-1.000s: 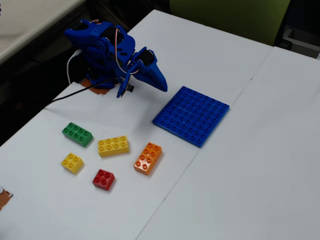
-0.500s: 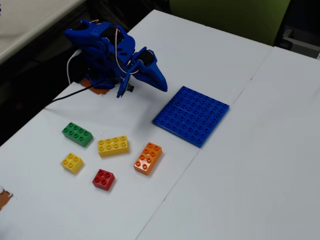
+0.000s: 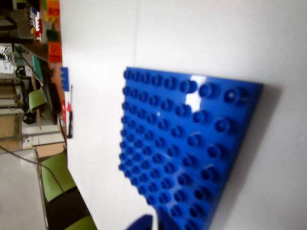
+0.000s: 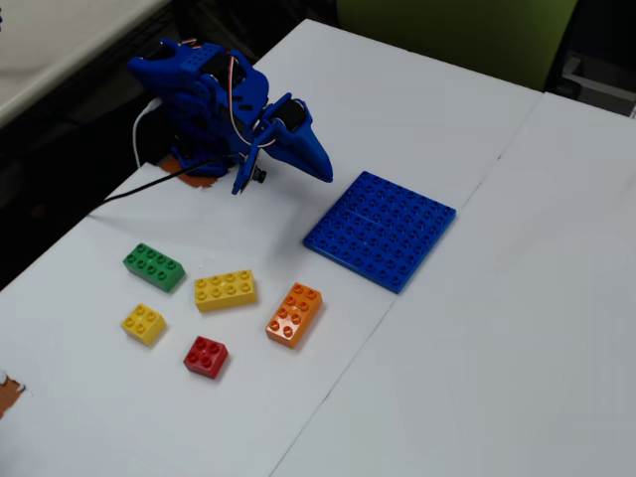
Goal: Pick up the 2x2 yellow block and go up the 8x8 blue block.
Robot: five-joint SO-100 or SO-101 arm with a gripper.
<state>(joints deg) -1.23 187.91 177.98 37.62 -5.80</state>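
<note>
The gripper [image 4: 320, 167] hangs above the white table [image 4: 477, 338] in the fixed view, empty, its blue fingers [image 4: 308, 149] pressed together to a point. The 8x8 blue block [image 4: 382, 229] lies flat just ahead of the fingertips, apart from them; in the wrist view it fills part of the frame [image 3: 187, 148]. The 2x2 yellow block [image 4: 144, 323] sits well to the left of the fingers near the table's left edge, untouched. Around it lie a green brick [image 4: 154, 266], a longer yellow brick [image 4: 226, 290], an orange brick [image 4: 294, 314] and a red brick [image 4: 206, 357].
</note>
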